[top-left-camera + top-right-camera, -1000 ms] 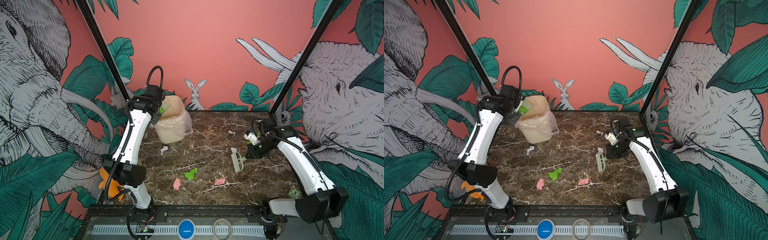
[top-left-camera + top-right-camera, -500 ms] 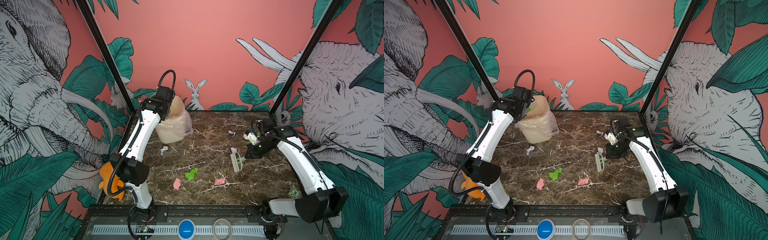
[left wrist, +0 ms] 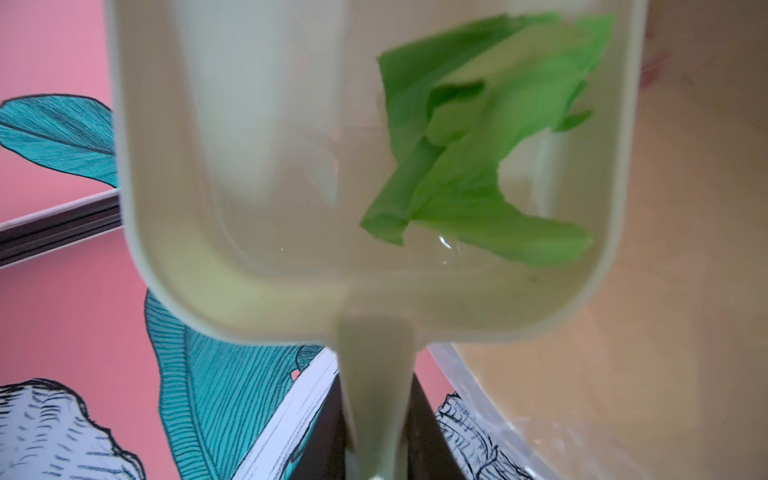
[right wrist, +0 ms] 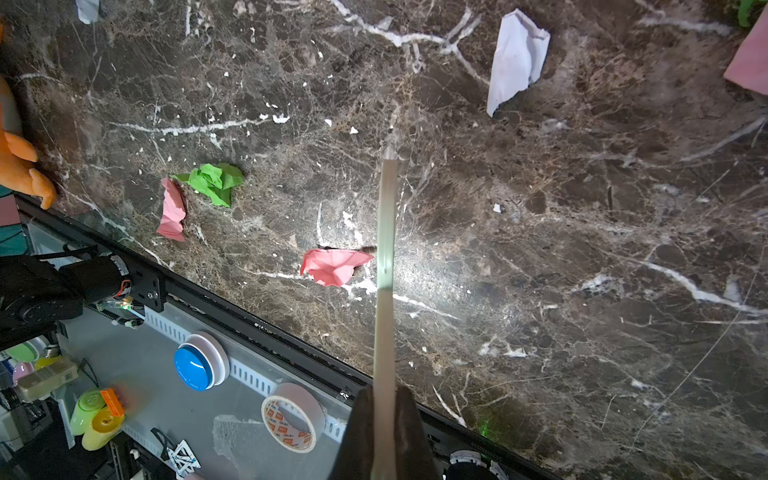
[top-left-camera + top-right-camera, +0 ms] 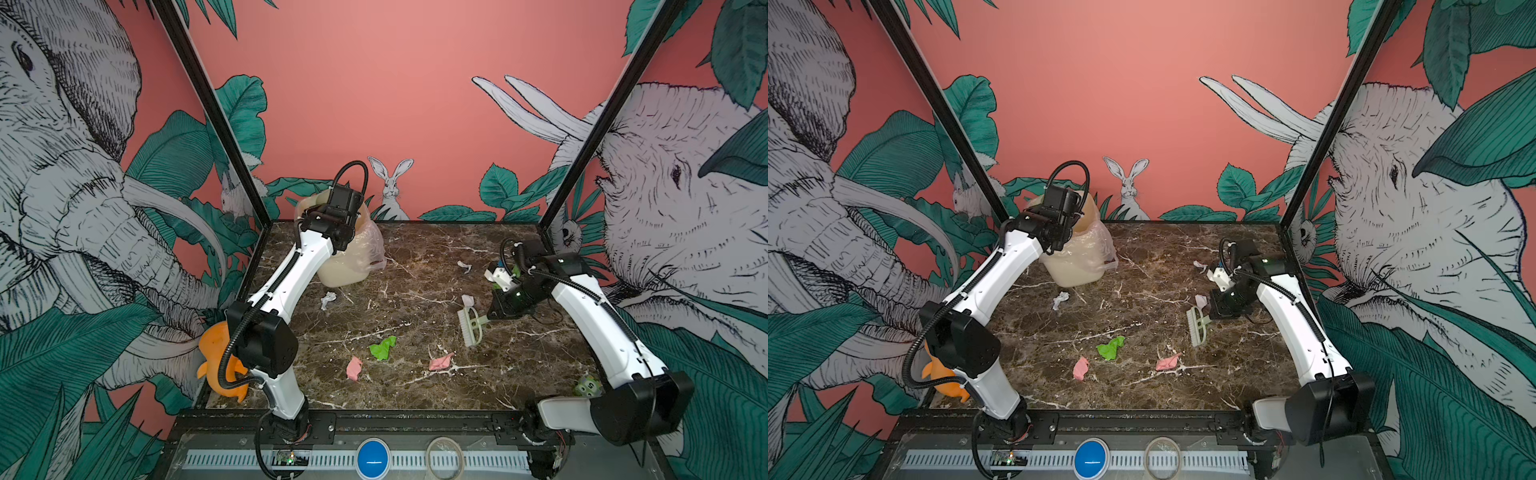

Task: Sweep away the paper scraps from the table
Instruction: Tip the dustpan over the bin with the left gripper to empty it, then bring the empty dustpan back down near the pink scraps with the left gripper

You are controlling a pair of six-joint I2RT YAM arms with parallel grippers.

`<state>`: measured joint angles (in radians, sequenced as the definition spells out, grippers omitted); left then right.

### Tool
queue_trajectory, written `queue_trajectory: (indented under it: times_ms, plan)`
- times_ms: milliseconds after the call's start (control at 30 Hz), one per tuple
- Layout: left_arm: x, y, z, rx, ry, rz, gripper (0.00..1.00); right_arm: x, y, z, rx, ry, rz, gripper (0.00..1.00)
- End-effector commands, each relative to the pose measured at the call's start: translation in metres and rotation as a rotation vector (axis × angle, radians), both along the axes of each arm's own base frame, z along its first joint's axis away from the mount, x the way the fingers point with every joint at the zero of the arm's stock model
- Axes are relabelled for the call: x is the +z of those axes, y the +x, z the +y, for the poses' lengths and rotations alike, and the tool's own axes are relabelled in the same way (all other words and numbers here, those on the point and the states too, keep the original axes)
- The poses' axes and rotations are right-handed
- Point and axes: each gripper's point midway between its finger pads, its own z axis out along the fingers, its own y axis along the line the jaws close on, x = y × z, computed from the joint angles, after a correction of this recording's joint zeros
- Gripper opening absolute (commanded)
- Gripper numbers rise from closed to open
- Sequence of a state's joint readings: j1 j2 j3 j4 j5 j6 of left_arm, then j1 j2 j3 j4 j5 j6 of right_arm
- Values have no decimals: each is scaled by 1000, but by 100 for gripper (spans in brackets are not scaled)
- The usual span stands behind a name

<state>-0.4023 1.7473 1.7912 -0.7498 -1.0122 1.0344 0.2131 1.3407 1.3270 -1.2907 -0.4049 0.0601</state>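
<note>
you've swung dustpan (image 3: 291,249), clamped in l gripper (image 3: 378,457), to bin (image 5: 338,272) at 11 o'clock; green scrap (image 3: 478,166) undumped. r gripper (image 4: 384,415) clenched on brush (image 5: 471,328).

- Robot lab test cell: a left arm (image 5: 286,278) and right arm (image 5: 598,324) are bolted to a black rail (image 5: 415,424) along the marble worktop (image 5: 415,257).
- Black frame posts (image 5: 208,112) with printed jungle backdrop panels (image 5: 374,83) rise well above the right pincer (image 5: 490,316).
- Well apart from that pincer, past the rail, a grey ledge (image 4: 241,415) carries a blue push-button (image 5: 372,459) and a tape roll (image 4: 299,395).
</note>
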Motion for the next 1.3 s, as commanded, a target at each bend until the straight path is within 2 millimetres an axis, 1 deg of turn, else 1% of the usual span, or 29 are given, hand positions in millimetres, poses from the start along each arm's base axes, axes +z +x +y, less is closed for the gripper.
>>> queue_trajectory:
  times_ms: [0, 100, 233, 500, 600, 667, 733, 833, 900, 967, 1133, 1200, 1267]
  plan:
    - [38, -7, 6, -8, 50, -90, 1, 0, -2, 1, 2, 18, 2, 0]
    - [34, -6, 2, -25, 85, -83, 1, 0, -2, 1, 4, 16, 3, 0]
    - [35, -9, 2, -30, 101, -84, 1, 0, -3, 0, 8, 11, 6, 0]
    - [46, -12, 5, -19, 80, -125, 1, 0, 0, 3, 10, 23, 4, 0]
    - [54, -13, 4, -7, 18, -165, 2, 0, 1, 5, 13, 33, -1, 0]
    - [62, -17, 3, 8, -59, -209, 2, -10, -7, 7, 20, 36, 34, 0]
    - [70, -21, -2, 6, -142, -242, 2, -12, -12, 14, 39, 39, 42, 0]
    - [79, -32, -17, -24, -283, -273, 2, -13, -19, 29, 73, 53, 48, 0]
    - [80, -41, -30, -48, -386, -275, 2, -11, -24, 43, 96, 75, 45, 0]
    - [76, -51, -48, -83, -495, -257, 2, -5, -28, 59, 113, 105, 34, 0]
    - [51, -75, -95, -167, -676, -167, 2, 8, -41, 84, 147, 131, 19, 0]
    - [37, -84, -111, -185, -733, -116, 2, 7, -48, 93, 164, 138, 28, 0]
    - [20, -95, -125, -194, -790, -60, 2, 2, -58, 105, 181, 152, 47, 0]
